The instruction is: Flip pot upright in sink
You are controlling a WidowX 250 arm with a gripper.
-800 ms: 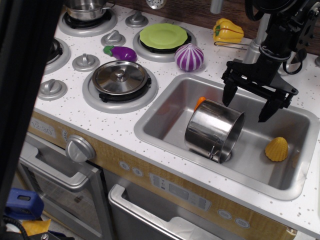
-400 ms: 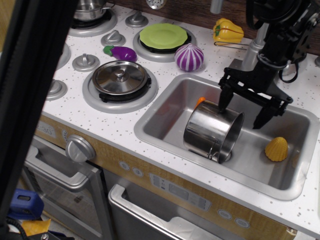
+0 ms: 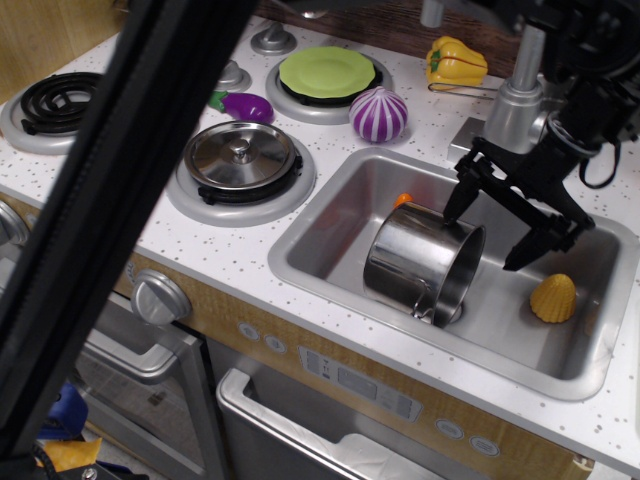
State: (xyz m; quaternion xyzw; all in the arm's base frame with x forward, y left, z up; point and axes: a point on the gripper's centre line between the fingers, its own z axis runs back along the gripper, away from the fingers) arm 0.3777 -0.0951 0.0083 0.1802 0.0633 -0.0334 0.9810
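The shiny steel pot (image 3: pixel 420 265) lies on its side in the sink (image 3: pixel 330 262), its open mouth facing right and its small handle low at the front. My black gripper (image 3: pixel 485 240) hangs open just right of and above the pot's rim, the left finger near the rim's top, the right finger out over the basin. It holds nothing. An orange object (image 3: pixel 401 200) peeks out behind the pot.
A yellow ridged toy (image 3: pixel 553 297) lies in the sink's right part. The faucet (image 3: pixel 518 95) stands behind the gripper. A purple onion (image 3: pixel 378 113), green plate (image 3: pixel 326 71), eggplant (image 3: pixel 243 105), yellow pepper (image 3: pixel 455 62) and a lid on the burner (image 3: pixel 240 157) sit on the counter. A dark bar (image 3: pixel 130 190) blocks the left foreground.
The gripper has tilted and shifted slightly down beside the pot's mouth. The pot has barely moved. The dark foreground bar has swung right across the left side.
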